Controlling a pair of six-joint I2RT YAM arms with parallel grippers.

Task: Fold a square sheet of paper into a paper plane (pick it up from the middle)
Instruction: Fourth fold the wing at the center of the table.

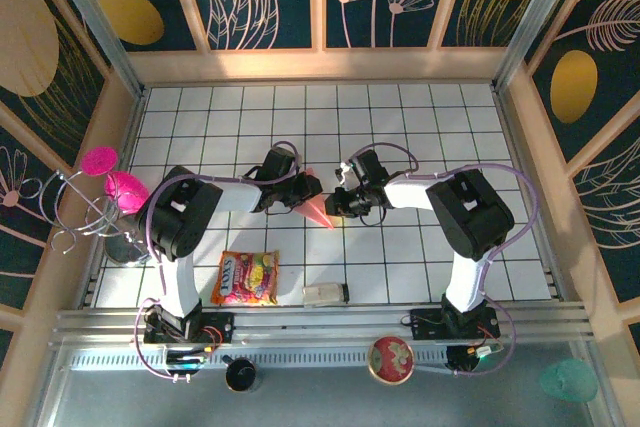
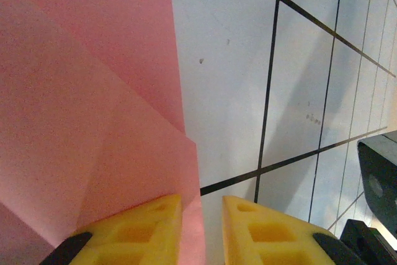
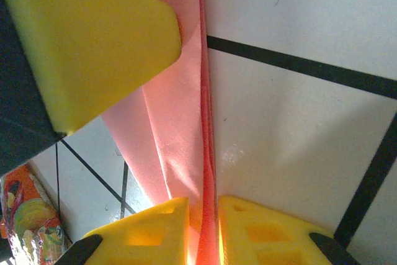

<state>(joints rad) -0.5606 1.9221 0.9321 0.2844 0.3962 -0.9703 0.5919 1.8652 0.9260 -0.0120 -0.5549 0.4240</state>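
Observation:
The salmon-pink paper (image 1: pixel 317 209) is folded into a narrow pointed dart, tip toward the near edge, in the middle of the tiled table (image 1: pixel 430 137). My left gripper (image 1: pixel 306 190) is at its wide end. In the left wrist view the folded paper (image 2: pixel 93 103) lies to the left and its edge runs between that gripper's (image 2: pixel 202 203) yellow fingers, which stand slightly apart with bare tile showing in the gap. My right gripper (image 1: pixel 337 203) meets the paper from the right. In the right wrist view that gripper (image 3: pixel 203 206) is slightly open around the paper's stacked layers (image 3: pixel 180 103).
An orange-yellow snack packet (image 1: pixel 245 278) and a small pale object (image 1: pixel 325 294) lie near the front edge. A wire stand with magenta round pieces (image 1: pixel 110 182) is at the left. A red round tin (image 1: pixel 390 359) sits on the front rail. Walls enclose the table.

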